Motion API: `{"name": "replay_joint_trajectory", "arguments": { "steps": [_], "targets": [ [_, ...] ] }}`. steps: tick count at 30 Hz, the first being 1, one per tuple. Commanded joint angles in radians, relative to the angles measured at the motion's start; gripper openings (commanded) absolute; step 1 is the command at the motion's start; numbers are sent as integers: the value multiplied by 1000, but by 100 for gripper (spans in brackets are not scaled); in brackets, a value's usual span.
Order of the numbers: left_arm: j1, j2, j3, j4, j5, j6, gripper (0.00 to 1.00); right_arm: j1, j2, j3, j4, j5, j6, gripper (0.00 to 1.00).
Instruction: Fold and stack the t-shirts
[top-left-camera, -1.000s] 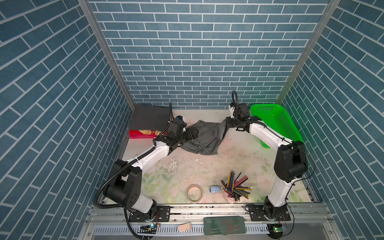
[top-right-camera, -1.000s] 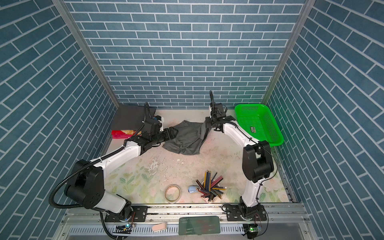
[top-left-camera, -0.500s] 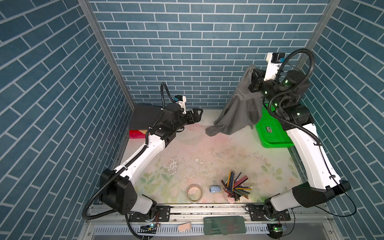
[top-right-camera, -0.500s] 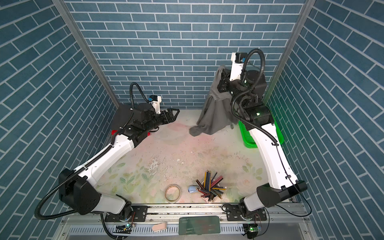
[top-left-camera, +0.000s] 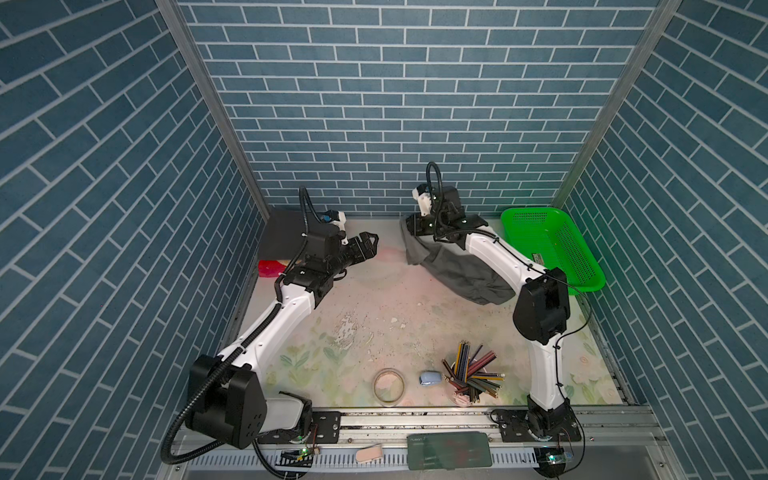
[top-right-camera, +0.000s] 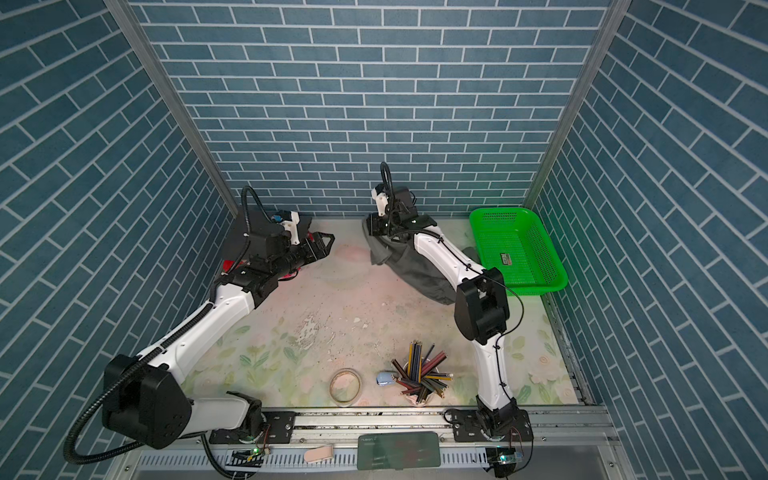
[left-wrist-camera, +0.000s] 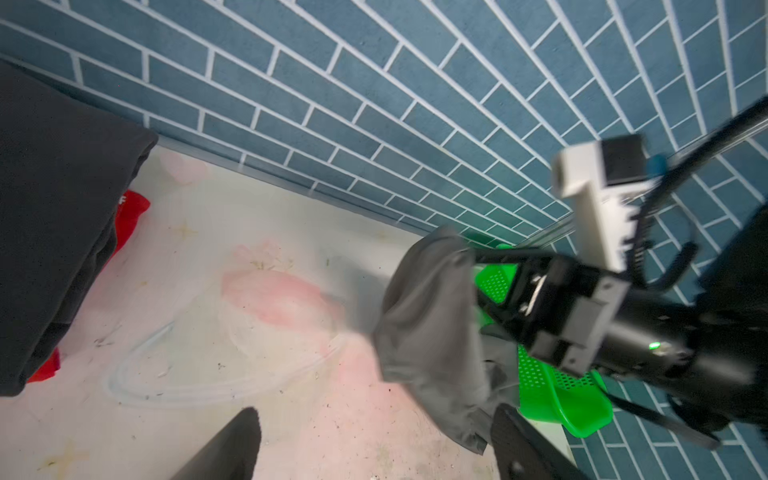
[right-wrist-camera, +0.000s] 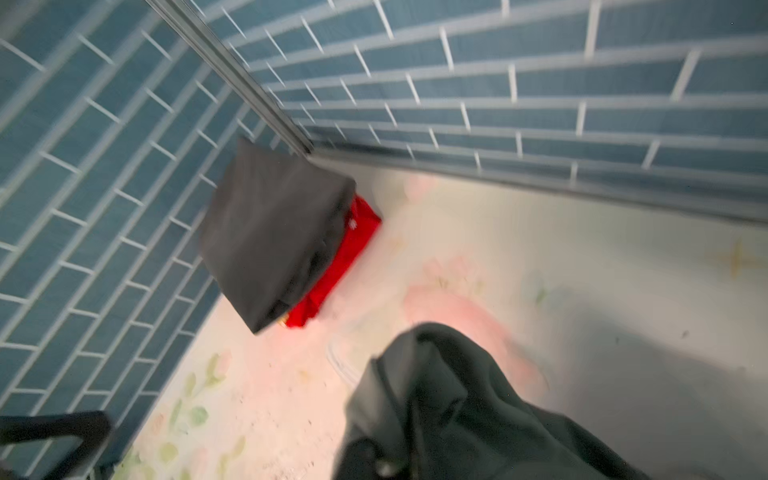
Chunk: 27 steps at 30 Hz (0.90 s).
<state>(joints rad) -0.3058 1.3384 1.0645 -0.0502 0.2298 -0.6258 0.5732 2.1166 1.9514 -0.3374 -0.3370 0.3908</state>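
1. Apparently the step in hand is laying out the second shirt for folding. The mid-grey t-shirt (top-left-camera: 451, 268) lies on the far right of the counter (top-left-camera: 374, 307), just beside the green mesh basket (top-left-camera: 552, 249). One end is bunched high at the right pincer (left-wrist-camera: 478, 286), and the rest trails nearward under that arm in a crumpled strip.
2. Cloth covers the right pincer's tips, but its jaws grip the shirt.
3. The left pincer (top-left-camera: 371, 246) hangs above the counter to the left of the shirt, apart from it, jaws spread wide and holding nothing.
4. The charcoal t-shirt (top-left-camera: 278, 232) sits folded into a flat rectangle in the far-left corner, on top of a red item (top-left-camera: 268, 268). I judge that corner to be the stacking spot.
5. The next move probably calls for spreading the grey cloth flat. Each pincer needs its own corner or hem, so the left one would have to reach right to the bunched end.
6. Both shirts are matte, limp cloth that sags and wrinkles rather than holding an edge. The basket is rigid perforated plastic, and the counter's pale floral surface looks worn and flaky.
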Motion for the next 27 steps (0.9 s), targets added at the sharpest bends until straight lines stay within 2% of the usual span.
{"name": "replay_joint_trajectory", "arguments": {
  "steps": [1, 5, 7, 9, 13, 16, 20, 23, 27],
  "targets": [
    [15, -30, -20, 0, 7, -8, 89, -17, -76, 38, -23, -9, 4, 41],
    [18, 1, -31, -8, 25, -6, 89, -57, -169, -81, -46, 50, -40, 71],
    [19, 23, -36, -2, 42, -12, 89, -92, -238, -205, -27, 69, -51, 80],
    [18, 42, -50, 14, 56, -26, 89, -114, -278, -296, -34, 87, -85, 85],
    [-1, 92, -64, 46, 83, -57, 89, -115, -322, -468, -77, 199, -178, 88],
    [-39, 140, -53, 49, 83, -55, 89, -116, -326, -555, -91, 275, -182, 87],
    [-79, 226, -15, 33, 94, -48, 89, -116, -275, -584, -100, 303, -187, 84],
    [-105, 303, 51, -27, 90, -18, 89, -118, -240, -581, -137, 403, -172, 82],
    [-146, 347, 97, -75, 65, 19, 89, -148, -280, -651, -127, 420, -139, 82]
  ]
}}
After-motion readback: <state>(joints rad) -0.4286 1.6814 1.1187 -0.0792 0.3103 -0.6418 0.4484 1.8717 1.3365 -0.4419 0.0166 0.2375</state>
